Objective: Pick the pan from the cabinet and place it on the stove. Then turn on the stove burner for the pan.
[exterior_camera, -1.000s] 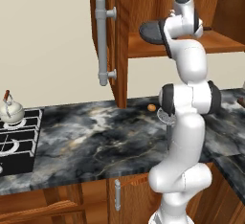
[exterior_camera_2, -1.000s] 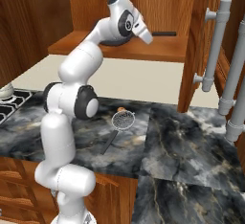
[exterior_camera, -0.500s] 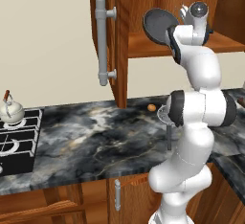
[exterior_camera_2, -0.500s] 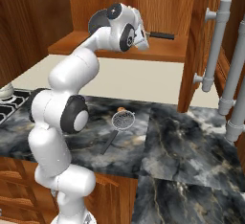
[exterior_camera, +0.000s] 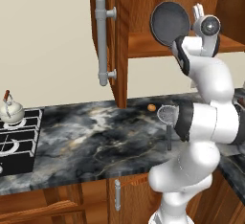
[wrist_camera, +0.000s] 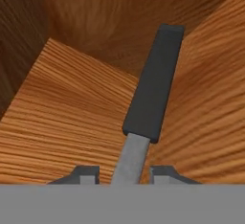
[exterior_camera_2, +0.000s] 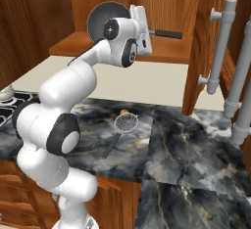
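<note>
Gripper point(wrist_camera: 122, 173) pinching the pan point(exterior_camera: 170, 23) by its handle point(wrist_camera: 152, 91), tilted up at the open cabinet point(exterior_camera: 143, 46); pick under way; next, carry left to the stove point(exterior_camera: 19, 139).

One round dark grey-black frying pan point(exterior_camera: 170, 23) sits at upper centre, one round silver mesh strainer point(exterior_camera: 167, 114) and one small orange-brown object point(exterior_camera: 151, 107) at mid-frame, one small white kettle point(exterior_camera: 10, 110) at left, and three long grey cylindrical bar handles point(exterior_camera_2: 219, 47) at right.
</note>
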Controlling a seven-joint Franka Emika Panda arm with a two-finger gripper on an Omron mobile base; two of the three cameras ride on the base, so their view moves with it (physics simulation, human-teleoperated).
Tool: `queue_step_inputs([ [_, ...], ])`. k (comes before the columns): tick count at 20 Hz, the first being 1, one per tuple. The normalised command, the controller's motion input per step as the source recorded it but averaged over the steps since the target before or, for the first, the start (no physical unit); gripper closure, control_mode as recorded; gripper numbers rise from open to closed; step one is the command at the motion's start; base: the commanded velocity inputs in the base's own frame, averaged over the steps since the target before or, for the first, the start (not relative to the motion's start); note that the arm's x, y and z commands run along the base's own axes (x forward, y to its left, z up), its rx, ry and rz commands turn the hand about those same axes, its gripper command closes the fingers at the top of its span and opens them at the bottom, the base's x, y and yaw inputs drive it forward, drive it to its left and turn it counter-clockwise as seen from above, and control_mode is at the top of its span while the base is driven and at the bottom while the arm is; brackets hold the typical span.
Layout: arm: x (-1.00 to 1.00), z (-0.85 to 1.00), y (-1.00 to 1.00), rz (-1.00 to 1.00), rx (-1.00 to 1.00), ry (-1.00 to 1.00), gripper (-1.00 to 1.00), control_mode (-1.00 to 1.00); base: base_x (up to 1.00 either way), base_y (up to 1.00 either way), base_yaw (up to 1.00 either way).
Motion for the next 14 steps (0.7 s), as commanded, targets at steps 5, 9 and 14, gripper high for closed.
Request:
queue_step_inputs([
  [5, -0.75, 0.26, 0.03, -0.07, 0.00, -0.09, 1.00, -1.00, 0.00, 0.00, 0.00],
  [9, -0.89, 0.02, 0.07, -0.11, 0.00, -0.05, 1.00, -1.00, 0.00, 0.00, 0.00],
  [14, -0.93, -0.01, 0.13, -0.11, 0.00, 0.00, 1.00, -1.00, 0.00, 0.00, 0.00],
])
